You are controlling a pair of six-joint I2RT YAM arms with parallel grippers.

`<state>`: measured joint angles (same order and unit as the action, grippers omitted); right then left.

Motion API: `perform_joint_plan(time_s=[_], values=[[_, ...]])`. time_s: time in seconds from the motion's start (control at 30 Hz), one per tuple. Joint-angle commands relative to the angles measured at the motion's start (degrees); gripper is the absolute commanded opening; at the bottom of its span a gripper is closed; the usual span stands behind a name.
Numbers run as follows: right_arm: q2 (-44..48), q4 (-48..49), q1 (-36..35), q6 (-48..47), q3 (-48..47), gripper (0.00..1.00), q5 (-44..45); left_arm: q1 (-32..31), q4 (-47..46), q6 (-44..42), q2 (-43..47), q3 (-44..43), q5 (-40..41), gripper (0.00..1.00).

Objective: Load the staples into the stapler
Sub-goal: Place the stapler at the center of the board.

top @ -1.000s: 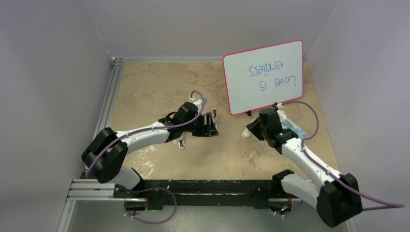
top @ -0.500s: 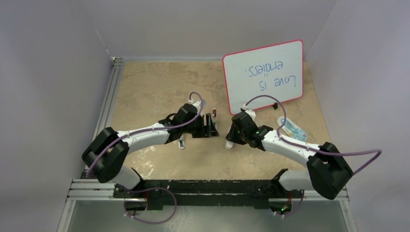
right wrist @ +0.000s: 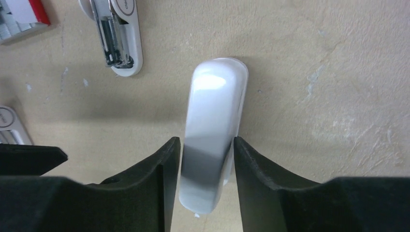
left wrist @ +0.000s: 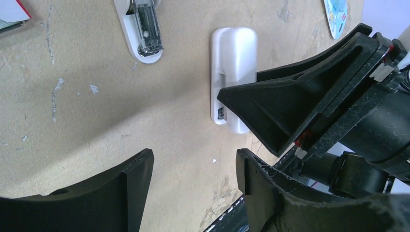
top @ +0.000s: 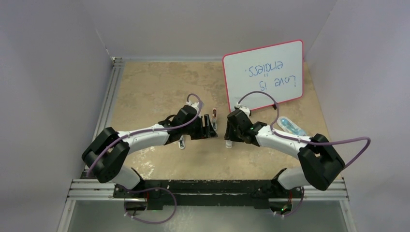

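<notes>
The left end effector hovers low over the worktop with its fingers spread and only bare surface between them, so it carries nothing. Ahead of it and off to its left lies the box. The staples sit in the box's tray, well apart from both end effectors, and no strip appears to be out of the tray. Between the box and the right end effector lies an open stapler with its metal channel facing up; the channel is too small to show whether it holds a strip. Just ahead of the left fingertips, the right end effector straddles a closed stapler that appears to rest flat on the worktop. One finger stands close on each side of its body, but I cannot tell whether they pinch it or merely bracket it. I judge the task to be in its early, preparatory part: a stapler is handled near the middle, and the loading itself is all to come. A strip has yet to be taken from the tray, brought to an opened channel and seated, and the stapler then has to be closed.
</notes>
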<state>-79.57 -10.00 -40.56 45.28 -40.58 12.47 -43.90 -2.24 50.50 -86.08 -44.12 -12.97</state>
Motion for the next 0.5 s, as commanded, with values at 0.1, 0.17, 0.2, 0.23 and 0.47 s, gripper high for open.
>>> perform_joint_plan(time_s=[0.1, 0.17, 0.2, 0.23, 0.47], values=[[-2.2, -1.8, -0.3, -4.6, -3.2, 0.58, 2.3, 0.1, -1.0, 1.1, 2.0, 0.5, 2.1, 0.63], [-1.0, -2.1, -0.3, -4.4, -3.3, 0.59, 2.3, 0.1, -0.9, 1.0, 2.2, 0.6, 2.0, 0.63], [-0.5, -2.3, -0.3, -4.4, -3.5, 0.59, 2.3, 0.1, -0.9, 0.8, 2.3, 0.7, 2.0, 0.63], [0.2, -2.7, -0.2, -4.3, -3.6, 0.60, 2.1, 0.1, -1.0, 0.9, 2.4, 0.7, 2.0, 0.63], [3.4, -3.1, -0.7, -1.0, -1.3, 0.60, -1.6, 0.1, -3.7, 1.2, 1.9, 1.9, -0.1, 0.63]])
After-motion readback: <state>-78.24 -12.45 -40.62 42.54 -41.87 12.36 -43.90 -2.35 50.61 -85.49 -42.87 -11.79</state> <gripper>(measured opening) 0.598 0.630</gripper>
